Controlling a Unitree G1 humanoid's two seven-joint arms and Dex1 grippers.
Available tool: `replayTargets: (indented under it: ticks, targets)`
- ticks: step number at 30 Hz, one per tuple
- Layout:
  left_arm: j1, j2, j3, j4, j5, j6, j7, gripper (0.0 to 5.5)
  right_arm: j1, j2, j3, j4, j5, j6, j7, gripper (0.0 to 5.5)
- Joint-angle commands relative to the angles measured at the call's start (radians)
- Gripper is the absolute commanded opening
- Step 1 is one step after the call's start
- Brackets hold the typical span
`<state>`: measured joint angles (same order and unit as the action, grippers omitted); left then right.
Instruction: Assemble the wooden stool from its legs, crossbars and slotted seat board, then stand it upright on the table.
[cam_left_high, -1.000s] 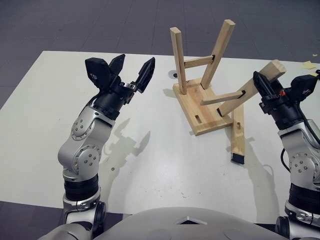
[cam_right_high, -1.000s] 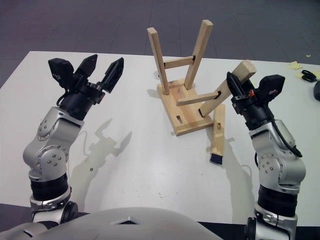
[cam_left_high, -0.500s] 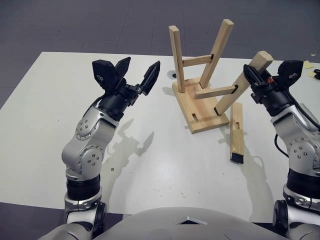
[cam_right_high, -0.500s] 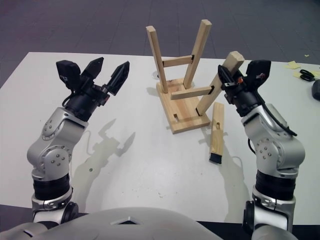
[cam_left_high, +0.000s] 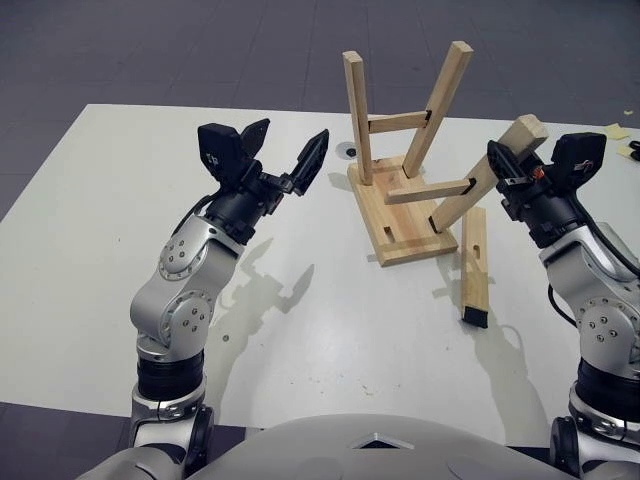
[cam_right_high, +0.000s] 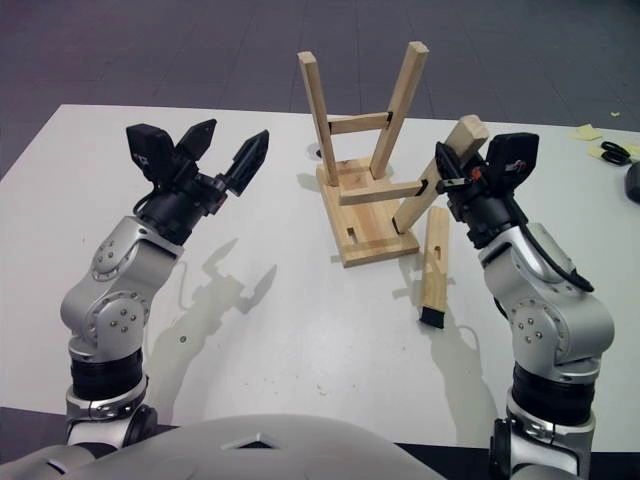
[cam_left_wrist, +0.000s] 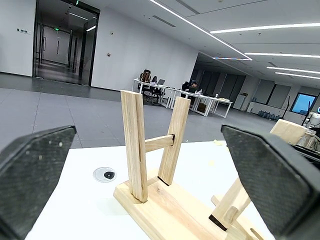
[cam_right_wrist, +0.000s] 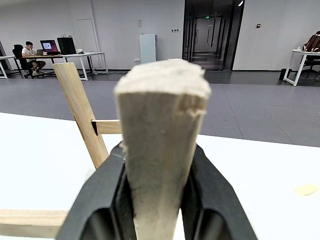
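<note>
White tabletop (cam_left_high: 100, 200) carries a pale wooden seat board (cam_left_high: 400, 215) lying flat, with two legs (cam_left_high: 357, 120) standing up from it, joined by a crossbar (cam_left_high: 397, 123). The right gripper (cam_left_high: 505, 168) clamps a third, tilted leg (cam_left_high: 470, 195) whose foot rests on the board. A fourth leg (cam_left_high: 473, 265) lies loose just beside it. The left gripper (cam_left_high: 292, 142) hovers with its fingers spread wide.

White table (cam_left_high: 100, 200) w/ seat board (cam_left_high: 405, 230) & loose leg (cam_left_high: 474, 265).

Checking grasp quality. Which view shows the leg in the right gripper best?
Right wrist view: the leg sits close up, a finger against each side. The eye views show it whole, tilted from the seat board up to the right gripper. The left wrist view shows its lower end.
</note>
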<state>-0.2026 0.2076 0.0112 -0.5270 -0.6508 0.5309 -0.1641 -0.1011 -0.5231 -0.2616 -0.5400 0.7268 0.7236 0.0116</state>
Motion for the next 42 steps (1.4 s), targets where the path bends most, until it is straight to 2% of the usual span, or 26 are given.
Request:
replayTargets:
  ticks: [1, 11, 12, 15, 18, 21, 32, 38, 42]
  targets:
    - [-0.004, 0.006, -0.003, -0.003, 0.028, 0.007, 0.000, 5.40, 0.180, 0.043, 0.113, 0.173, -0.046, 0.223, -0.041, 1.02]
    - [-0.009, 0.008, 0.000, 0.009, 0.044, 0.006, -0.012, 5.40, 0.040, 0.056, 0.066, 0.177, -0.041, 0.148, -0.046, 1.02]
    - [-0.006, 0.007, 0.000, 0.008, 0.044, 0.006, -0.012, 5.40, 0.011, 0.062, 0.053, 0.175, -0.038, 0.125, -0.045, 1.38]
    - [0.002, 0.003, 0.002, 0.009, 0.039, 0.008, -0.016, 5.40, -0.102, 0.094, -0.001, 0.177, -0.021, 0.058, -0.049, 1.84]
    - [0.009, 0.002, -0.007, 0.001, 0.024, 0.018, -0.032, 5.40, -0.261, 0.152, -0.110, 0.209, 0.058, -0.032, -0.056, 2.37]
    - [0.008, 0.003, -0.013, -0.003, 0.015, 0.024, -0.047, 5.40, -0.358, 0.166, -0.169, 0.221, 0.133, -0.046, -0.058, 2.82]
    - [0.005, -0.008, -0.020, 0.008, 0.029, 0.021, -0.051, 5.40, -0.473, 0.168, -0.191, 0.259, 0.177, -0.051, -0.082, 4.45]
    - [0.001, -0.020, -0.029, 0.016, 0.031, 0.019, -0.048, 5.40, -0.662, 0.127, -0.193, 0.395, 0.182, -0.072, -0.066, 5.34]
    - [-0.013, -0.019, -0.021, 0.024, 0.032, 0.019, -0.050, 5.40, -0.852, 0.054, -0.166, 0.531, 0.122, -0.122, 0.021, 5.39]
